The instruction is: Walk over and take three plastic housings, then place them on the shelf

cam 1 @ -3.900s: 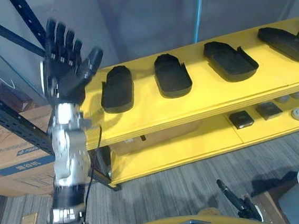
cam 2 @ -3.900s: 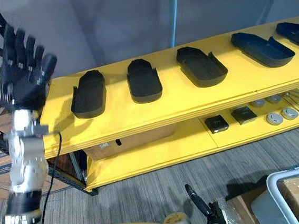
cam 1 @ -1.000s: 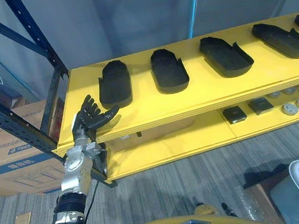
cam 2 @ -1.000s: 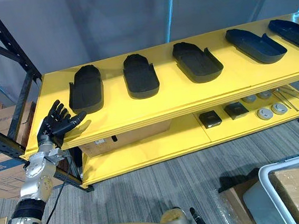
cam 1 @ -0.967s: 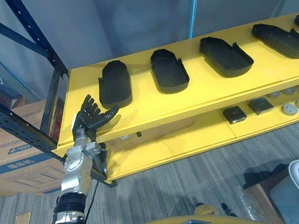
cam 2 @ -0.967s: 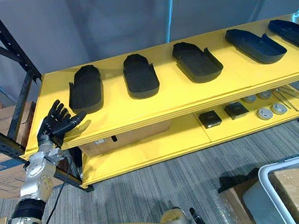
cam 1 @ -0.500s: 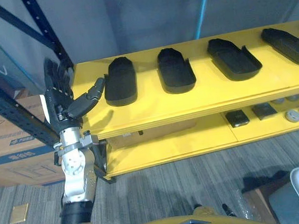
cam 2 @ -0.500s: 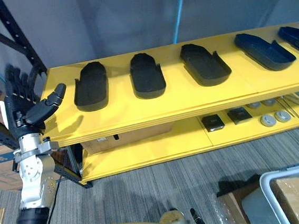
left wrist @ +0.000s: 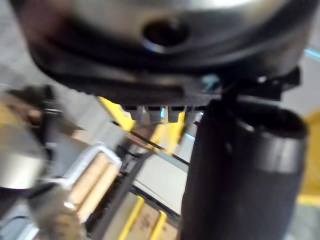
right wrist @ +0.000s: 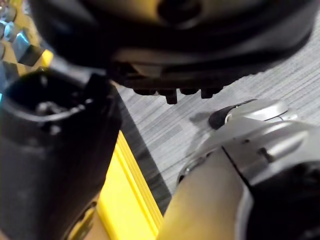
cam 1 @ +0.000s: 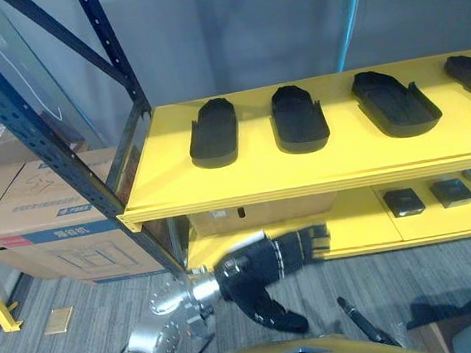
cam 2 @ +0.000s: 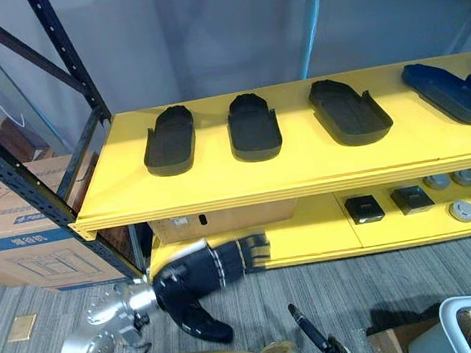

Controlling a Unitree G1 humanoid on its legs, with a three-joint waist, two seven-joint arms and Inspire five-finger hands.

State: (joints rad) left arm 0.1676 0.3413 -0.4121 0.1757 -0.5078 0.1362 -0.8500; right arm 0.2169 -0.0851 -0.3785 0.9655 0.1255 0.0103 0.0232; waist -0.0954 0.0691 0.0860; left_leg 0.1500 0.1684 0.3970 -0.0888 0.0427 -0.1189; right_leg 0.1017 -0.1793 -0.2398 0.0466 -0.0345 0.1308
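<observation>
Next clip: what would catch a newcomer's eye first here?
A row of black plastic housings lies on the top board of the bright yellow shelf. Below and in front of it, the robot's left hand hangs low over the grey floor, fingers straight, holding nothing. Cardboard boxes sit to the left.

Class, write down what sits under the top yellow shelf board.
A lower yellow shelf holding a cardboard box, two dark square parts and round silvery discs. The top board covers the lower shelf's back, so anything there is hidden.
</observation>
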